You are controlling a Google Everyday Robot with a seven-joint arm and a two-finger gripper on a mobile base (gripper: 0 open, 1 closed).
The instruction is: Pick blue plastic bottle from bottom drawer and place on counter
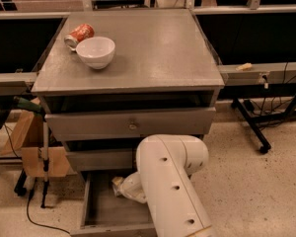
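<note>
Tabletop (158, 53) not yet served: gripper (122, 185) is lowered into bottom drawer (103, 210), its hold cannot be told; a secured grasp and lift are called for next.

Single cam, high & near, looks down and fwd over white arm (172, 181) at counter (153, 58) front, gripper (121, 185) low in bottom drawer (96, 216).

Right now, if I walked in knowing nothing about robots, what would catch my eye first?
The big white robot arm fills the foreground, with its gripper down inside the open bottom drawer of the grey cabinet. On the counter, near its back left corner, a white bowl stands beside an orange-red soda can lying on its side.
</note>
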